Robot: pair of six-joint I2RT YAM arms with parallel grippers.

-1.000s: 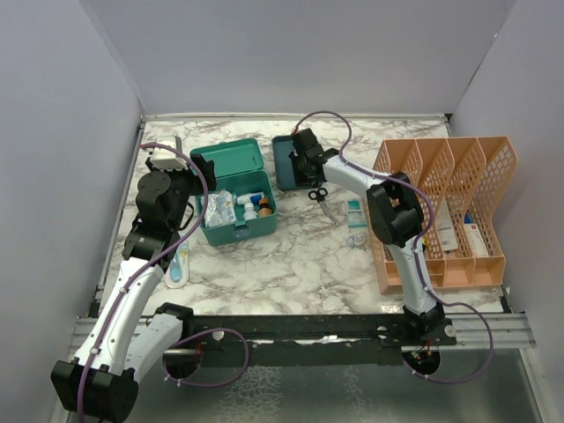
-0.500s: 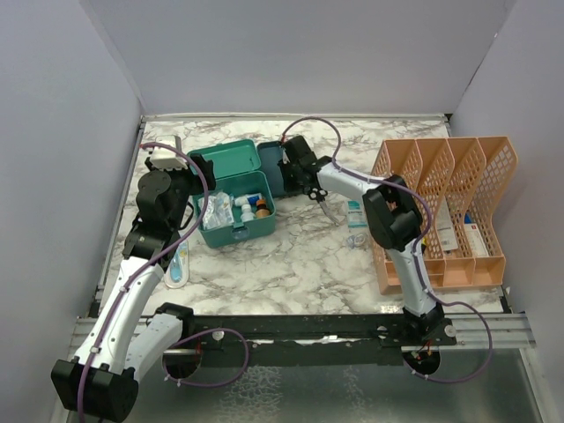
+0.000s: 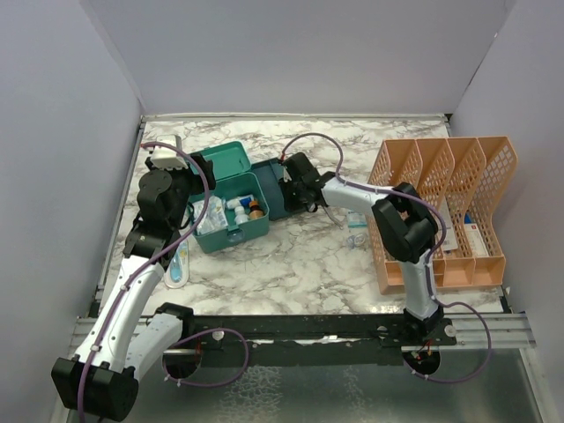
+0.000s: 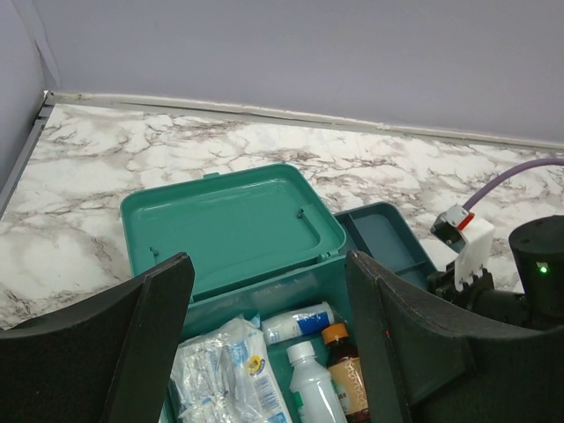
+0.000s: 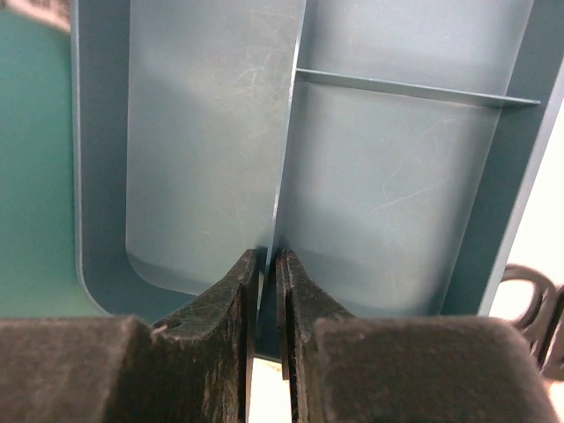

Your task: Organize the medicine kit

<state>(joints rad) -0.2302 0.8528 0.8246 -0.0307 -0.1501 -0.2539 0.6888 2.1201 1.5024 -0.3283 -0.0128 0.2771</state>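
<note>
The right fingers [image 5: 236,295] are pressing together on the middle divider [image 5: 286,150] of the tray [image 5: 388,185], one finger on each side of that thin wall, so the tray is being gripped by its partition with its compartments facing the wrist camera. In the overhead view the tray is sitting just beside the right side of the kit [image 3: 238,233], lying flat on the table; whether it is touching the box cannot be told. The kit is standing on the marble table [image 3: 291,264], left of centre, with its lid [image 4: 229,220] swung open toward the back wall. Inside it, a white bottle [image 4: 310,388], a brown bottle with an orange cap [image 4: 345,370], a white tube [image 4: 298,322] and some clear packets [image 4: 225,379] are lying together. The left fingers [image 4: 141,335] are standing wide apart and holding nothing, hovering high over the left part of the kit. The handles of a pair of scissors [image 5: 533,304] are showing at the tray's right edge. An orange rack [image 3: 441,159] is standing at the right of the table with a few boxes in its slots, and small packets [image 3: 355,225] are lying between it and the tray. A pale blue item [image 3: 176,262] is lying on the table near the left arm.
</note>
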